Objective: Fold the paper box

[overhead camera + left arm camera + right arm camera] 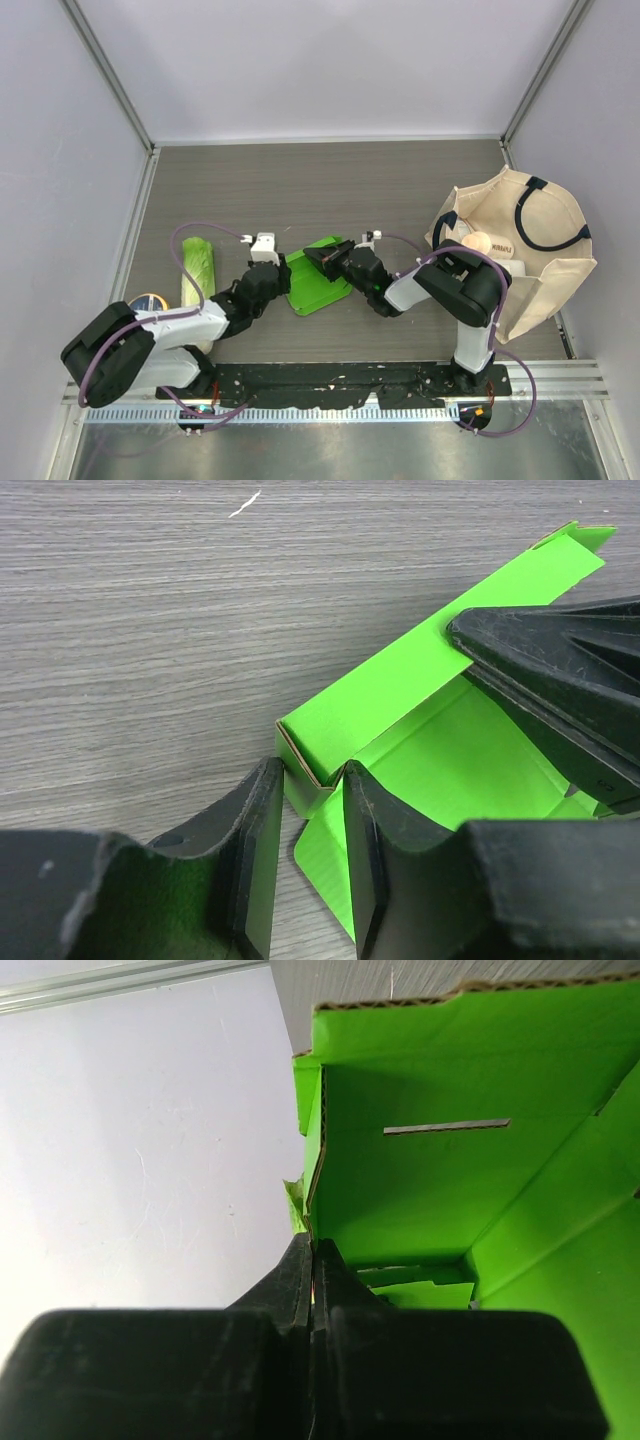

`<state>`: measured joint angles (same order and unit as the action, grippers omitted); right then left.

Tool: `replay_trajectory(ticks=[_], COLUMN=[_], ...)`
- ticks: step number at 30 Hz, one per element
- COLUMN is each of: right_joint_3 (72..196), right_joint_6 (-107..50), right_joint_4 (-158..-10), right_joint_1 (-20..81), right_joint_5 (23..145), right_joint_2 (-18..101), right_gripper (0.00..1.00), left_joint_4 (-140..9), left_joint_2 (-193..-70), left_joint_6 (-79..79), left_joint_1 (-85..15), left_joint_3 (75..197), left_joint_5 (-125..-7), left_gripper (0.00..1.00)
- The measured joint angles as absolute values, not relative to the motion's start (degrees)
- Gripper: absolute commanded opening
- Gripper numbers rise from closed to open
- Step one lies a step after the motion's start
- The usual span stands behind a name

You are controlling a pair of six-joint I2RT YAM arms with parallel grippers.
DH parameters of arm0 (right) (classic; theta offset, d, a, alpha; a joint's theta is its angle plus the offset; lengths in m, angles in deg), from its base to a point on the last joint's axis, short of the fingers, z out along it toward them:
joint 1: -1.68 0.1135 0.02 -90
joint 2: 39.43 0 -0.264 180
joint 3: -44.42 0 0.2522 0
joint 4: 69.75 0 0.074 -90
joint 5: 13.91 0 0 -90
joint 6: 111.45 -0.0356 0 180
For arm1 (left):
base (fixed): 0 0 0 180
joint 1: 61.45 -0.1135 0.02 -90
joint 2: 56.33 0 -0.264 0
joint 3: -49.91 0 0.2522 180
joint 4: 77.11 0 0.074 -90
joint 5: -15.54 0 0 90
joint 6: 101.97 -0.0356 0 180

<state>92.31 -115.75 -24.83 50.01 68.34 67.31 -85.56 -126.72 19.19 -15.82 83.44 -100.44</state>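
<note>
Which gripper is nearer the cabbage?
Left. The left gripper is at the green paper box's left edge, beside the cabbage; the right gripper, pinching the box, lies beyond it.

Grey wood-grain table bearing paper box, cabbage, tote bag

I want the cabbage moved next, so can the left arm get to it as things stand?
Probably yes. The cabbage lies partly under the left forearm, but the left gripper sits astride a corner of the paper box and must back off first.
</note>
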Motion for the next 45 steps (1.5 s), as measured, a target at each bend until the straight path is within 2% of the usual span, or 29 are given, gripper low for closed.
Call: replay_trajectory(ticks=[8, 11, 12, 15, 22, 28, 31, 32, 34, 35, 36, 41, 45], right_joint_3=[92.3, 92.3, 92.3, 92.3, 92.4, 93.7, 93.9, 93.9, 93.9, 93.8, 93.8, 93.8, 93.8], right_joint_6=[-116.2, -116.4, -116.5, -117.4, -122.1, -123.9, -124.0, -124.0, -124.0, -123.9, -123.8, -122.2, -121.4], right_joint_4=[-24.9, -24.9, -24.9, -25.8, -31.0, -36.0, -37.3, -37.4, -37.3, -37.4, -37.4, -37.4, -38.2], right_joint_1=[50.0, 50.0, 50.1, 50.7, 53.6, 54.6, 54.8, 54.8, 55.0, 55.1, 55.4, 55.6, 55.1], right_joint_5=[67.6, 66.9, 66.6, 65.3, 60.7, 57.9, 57.5, 57.4, 57.9, 58.4, 58.9, 60.8, 61.8], right_joint_2=[67.3, 67.3, 67.3, 66.8, 64.3, 62.7, 62.3, 62.2, 62.2, 62.2, 62.2, 62.0, 61.4], right_gripper=[0.00, 0.00, 0.00, 0.00, 0.00, 0.00, 0.00, 0.00, 0.00, 0.00, 0.00, 0.00, 0.00], left_joint_4=[-84.2, -81.5, -80.4, -76.8, -66.5, -63.7, -66.2, -67.9, -71.9, -72.9, -74.1, -75.6, -75.7], left_joint_2=[-129.5, -132.0, -132.9, -135.7, -145.9, -149.0, -148.5, -147.8, -145.4, -144.1, -142.7, -134.0, -123.5], left_joint_6=[19.0, 19.3, 19.5, 21.7, 31.6, 36.1, 34.7, 33.8, 31.5, 30.6, 29.7, 25.0, 23.5], left_joint_1=[-14.9, -14.0, -13.6, -12.4, -10.2, -9.4, -9.3, -9.4, -9.7, -9.9, -10.2, -10.6, -10.6], left_joint_3=[85.7, 88.7, 89.7, 92.8, 102.7, 105.4, 104.2, 103.1, 99.6, 97.9, 95.4, 86.6, 84.0], left_joint_5=[-104.2, -107.2, -108.5, -113.8, -128.1, -132.4, -131.8, -131.2, -129.0, -127.4, -125.4, -116.5, -111.4], left_gripper=[0.26, 0.18, 0.11, 0.00, 0.00, 0.00, 0.13, 0.23, 0.32, 0.41, 0.45, 0.60, 0.65])
